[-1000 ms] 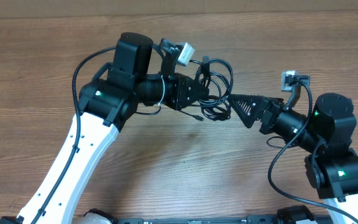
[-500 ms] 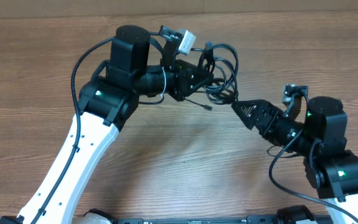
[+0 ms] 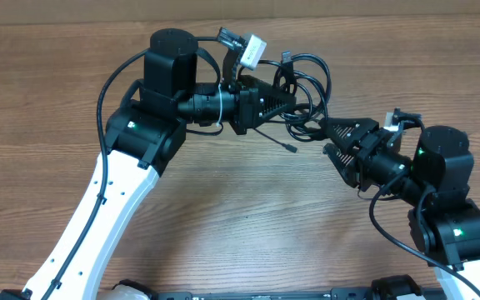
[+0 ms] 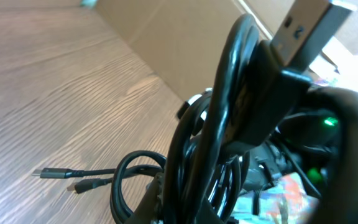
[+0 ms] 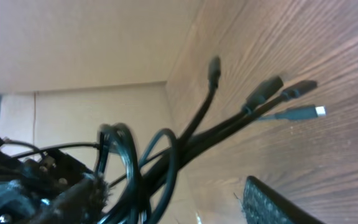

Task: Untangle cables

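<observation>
- L arm (image 3: 132,133) stretches rightward; L pincer (image 3: 288,102) clenched on cables (image 3: 311,79), plug ends dangling well above desk (image 3: 223,208).
- R arm (image 3: 440,167) aims left; R pincer (image 3: 326,138) released, tips just beside the loops.

Overhead: even soft light, sharp, faint shadows. Left wrist: cables (image 4: 224,106) close, blurred; right edge overexposed. Right wrist: blur throughout.

the cables (image 3: 315,79) do not hide the tips of the left end effector (image 3: 290,102) overhead.
</observation>
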Robot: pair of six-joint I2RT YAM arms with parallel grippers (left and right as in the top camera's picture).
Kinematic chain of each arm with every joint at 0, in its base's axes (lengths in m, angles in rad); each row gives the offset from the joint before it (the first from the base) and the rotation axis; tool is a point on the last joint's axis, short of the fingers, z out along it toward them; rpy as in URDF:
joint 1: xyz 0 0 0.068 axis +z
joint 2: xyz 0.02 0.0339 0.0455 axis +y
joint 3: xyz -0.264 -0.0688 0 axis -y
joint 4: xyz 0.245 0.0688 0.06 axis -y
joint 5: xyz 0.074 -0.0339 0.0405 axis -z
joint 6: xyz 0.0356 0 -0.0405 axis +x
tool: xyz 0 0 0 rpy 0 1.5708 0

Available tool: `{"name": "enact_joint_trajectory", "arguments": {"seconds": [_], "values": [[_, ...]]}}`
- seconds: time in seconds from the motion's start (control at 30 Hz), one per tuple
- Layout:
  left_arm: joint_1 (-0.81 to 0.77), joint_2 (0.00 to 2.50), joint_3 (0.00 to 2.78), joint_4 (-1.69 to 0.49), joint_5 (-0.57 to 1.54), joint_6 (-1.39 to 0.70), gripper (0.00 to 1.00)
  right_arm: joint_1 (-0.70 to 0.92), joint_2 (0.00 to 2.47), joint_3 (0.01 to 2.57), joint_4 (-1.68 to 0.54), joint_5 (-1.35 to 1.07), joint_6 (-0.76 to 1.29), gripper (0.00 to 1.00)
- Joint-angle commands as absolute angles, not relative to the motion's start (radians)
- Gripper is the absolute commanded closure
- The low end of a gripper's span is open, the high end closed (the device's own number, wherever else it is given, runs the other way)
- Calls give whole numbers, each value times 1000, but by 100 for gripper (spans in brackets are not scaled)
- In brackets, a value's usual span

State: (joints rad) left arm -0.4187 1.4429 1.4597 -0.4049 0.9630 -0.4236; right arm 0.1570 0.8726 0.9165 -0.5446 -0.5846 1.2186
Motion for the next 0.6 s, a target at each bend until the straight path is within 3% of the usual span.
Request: {"name": "enact_joint_trajectory", "arguments": {"seconds": [0.0,0.1,0.33,0.37,0.4,0.43,0.57], "values": [[-420,1436,1468,-348,1128,-334,96,156,867,934,-508,-616,1268,52],[-433,1436,1468,-341,1153,-286,96,156,867,934,-485,-616,1268,95],[-437,1436,1468,-341,1149,-284,96,156,867,934,-479,-604,1232,96],[-431,1436,1468,-347,1142,-290,50,156,867,934,-480,-599,1219,96],[-421,1436,1468,-353,1142,-307,12,155,867,934,-481,-593,1197,96],[-411,1436,1468,-361,1142,-323,0,155,867,934,-488,-584,1196,96],[-345,1436,1468,-449,1143,-383,0,155,867,934,-553,-501,1184,96]]}}
